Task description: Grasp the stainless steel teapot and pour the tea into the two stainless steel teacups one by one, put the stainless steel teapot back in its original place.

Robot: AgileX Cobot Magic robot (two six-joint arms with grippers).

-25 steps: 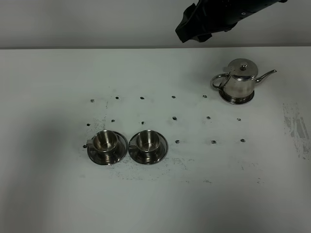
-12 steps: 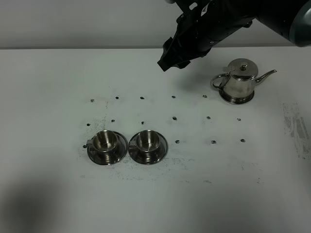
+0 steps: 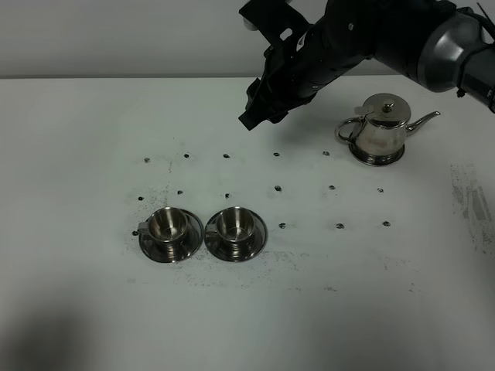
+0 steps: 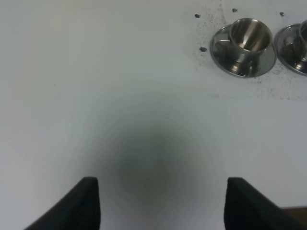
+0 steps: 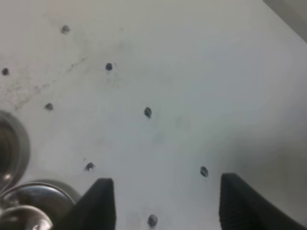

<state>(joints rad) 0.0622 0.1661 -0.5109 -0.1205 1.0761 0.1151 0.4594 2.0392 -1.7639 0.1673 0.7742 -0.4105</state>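
Observation:
The stainless steel teapot (image 3: 379, 130) stands upright at the back right of the table, lid on, spout to the right. The two stainless steel teacups (image 3: 168, 226) (image 3: 234, 224) sit side by side on saucers at the front left, and no tea shows in them. My right gripper (image 3: 253, 117) hangs open and empty above the table, left of the teapot and apart from it. Its wrist view (image 5: 168, 206) shows blurred cup rims (image 5: 24, 206) at one edge. My left gripper (image 4: 160, 206) is open and empty over bare table, with one teacup (image 4: 248, 37) ahead of it.
The white table (image 3: 93, 124) carries a grid of small dark marks (image 3: 276, 188) between cups and teapot, and scuffed patches near its right edge (image 3: 472, 201). The dark right arm (image 3: 363, 35) spans the back above the teapot. A wall runs behind the table.
My right arm has swung down and to the left from the top edge, and its gripper now hangs lower over the table, left of the teapot. The teapot and cups have not moved.

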